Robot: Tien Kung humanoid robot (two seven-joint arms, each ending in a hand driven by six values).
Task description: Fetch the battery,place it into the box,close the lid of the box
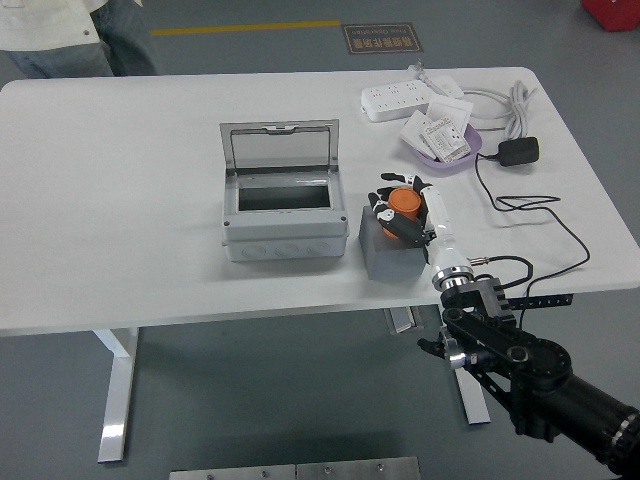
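Head view: right hand fingers curled around orange battery, held over grey block, just right of open box; box lid upright at rear.

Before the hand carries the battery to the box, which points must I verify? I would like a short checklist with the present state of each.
1. Right hand closed on the orange battery: ok.
2. Battery lifted free of the grey holder block: cannot tell; it sits right over the block.
3. Lid of the grey box open and upright: ok.
4. Box interior free of objects: ok.
5. Table between block and box free of obstacles: ok.
6. Left hand clear of the path: ok, not in view.
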